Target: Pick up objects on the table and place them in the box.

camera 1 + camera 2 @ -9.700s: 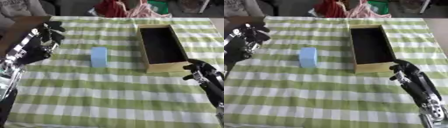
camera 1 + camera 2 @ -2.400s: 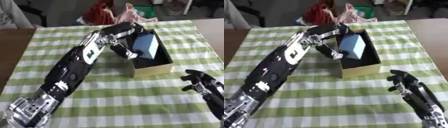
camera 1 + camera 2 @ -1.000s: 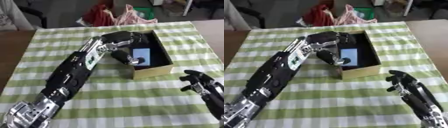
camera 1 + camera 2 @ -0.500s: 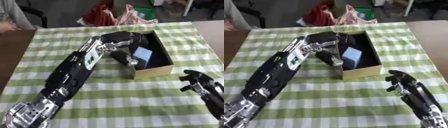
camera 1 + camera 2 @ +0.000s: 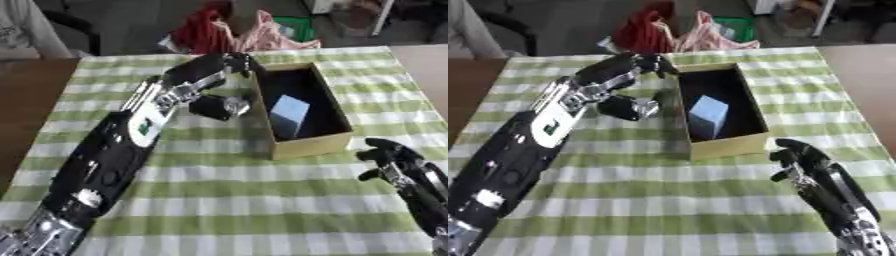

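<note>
I see the tabletop [image 5: 219,200] covered in a green and white checked cloth, filling most of both views. My left arm [image 5: 122,150] runs across it from the lower left corner up toward the middle, black with silver joints and a small green mark on its side.

The box [image 5: 337,131] sits upright right of centre, a long open cardboard tray with tan walls and a dark inside, its near short wall facing me. The pale blue block [image 5: 289,114] is in the box, tilted on an edge in the near half of the box and leaning toward the left wall.

The left robot hand [image 5: 220,80] is just beside the box's left wall, near the far left corner, outside the tray. Its fingers are bent at the box's far left corner and the thumb hangs lower over the cloth, and it holds nothing; it is apart from the block.

The right robot hand [image 5: 802,157] comes up from the lower right corner and hovers over the cloth just in front of the box's near right corner, fingers relaxed and slightly spread, grasping nothing.

Beyond the far edge of the tabletop lie red and pink bundles of cloth [image 5: 227,32] with something green [image 5: 293,27] beside them.
</note>
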### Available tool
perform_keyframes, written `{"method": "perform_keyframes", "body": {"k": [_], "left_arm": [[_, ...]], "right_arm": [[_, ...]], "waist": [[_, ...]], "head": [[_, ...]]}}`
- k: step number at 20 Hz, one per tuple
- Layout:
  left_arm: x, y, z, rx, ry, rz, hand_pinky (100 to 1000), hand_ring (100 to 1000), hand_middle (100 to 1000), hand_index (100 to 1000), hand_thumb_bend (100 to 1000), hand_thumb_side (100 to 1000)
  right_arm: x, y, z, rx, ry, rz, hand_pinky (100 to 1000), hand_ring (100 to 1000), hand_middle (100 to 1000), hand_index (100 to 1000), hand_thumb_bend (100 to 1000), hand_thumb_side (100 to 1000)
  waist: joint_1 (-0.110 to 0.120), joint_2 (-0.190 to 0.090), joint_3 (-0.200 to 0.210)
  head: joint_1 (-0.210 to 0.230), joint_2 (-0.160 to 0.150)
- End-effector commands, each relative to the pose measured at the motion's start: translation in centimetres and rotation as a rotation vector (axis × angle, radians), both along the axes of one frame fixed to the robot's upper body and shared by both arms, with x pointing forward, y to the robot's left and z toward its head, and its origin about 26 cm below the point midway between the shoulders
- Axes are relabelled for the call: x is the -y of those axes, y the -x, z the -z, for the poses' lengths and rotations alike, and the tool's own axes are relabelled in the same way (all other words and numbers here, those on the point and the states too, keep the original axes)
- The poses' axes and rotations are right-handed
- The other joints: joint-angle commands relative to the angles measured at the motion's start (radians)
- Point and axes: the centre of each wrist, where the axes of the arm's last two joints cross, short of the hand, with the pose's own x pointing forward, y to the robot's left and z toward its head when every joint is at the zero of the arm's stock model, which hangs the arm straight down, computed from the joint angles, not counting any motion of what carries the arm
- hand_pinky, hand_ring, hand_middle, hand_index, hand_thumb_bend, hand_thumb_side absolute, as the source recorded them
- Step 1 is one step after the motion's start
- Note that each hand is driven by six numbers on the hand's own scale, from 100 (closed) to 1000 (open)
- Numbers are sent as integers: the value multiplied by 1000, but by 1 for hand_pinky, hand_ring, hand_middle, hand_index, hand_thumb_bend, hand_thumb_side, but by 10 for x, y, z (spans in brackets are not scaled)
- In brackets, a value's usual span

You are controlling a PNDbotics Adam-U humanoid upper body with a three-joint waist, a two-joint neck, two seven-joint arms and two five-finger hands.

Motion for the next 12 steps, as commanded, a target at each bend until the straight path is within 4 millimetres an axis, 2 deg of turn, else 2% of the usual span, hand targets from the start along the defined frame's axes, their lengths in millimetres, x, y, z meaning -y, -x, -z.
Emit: {"method": "perform_keyframes", "body": {"k": [1, 6, 12], "left_arm": [[-16, 15, -14, 67, 111, -15, 798, 715, 743, 873, 100, 661], [-37, 42, 1, 41, 292, -85, 791, 700, 724, 870, 100, 661], [-63, 67, 34, -134, 425, -198, 794, 695, 716, 872, 100, 753]], "right_arm": [[6, 0, -10, 35, 6, 20, 581, 808, 623, 839, 100, 587], [9, 1, -10, 41, 0, 42, 580, 806, 622, 855, 100, 586], [12, 3, -8, 35, -15, 73, 575, 801, 617, 871, 100, 584]], "waist": [[-5, -12, 9], [-7, -9, 40], [-11, -13, 64]], "head": [[-9, -3], [-15, 22], [-29, 77]]}}
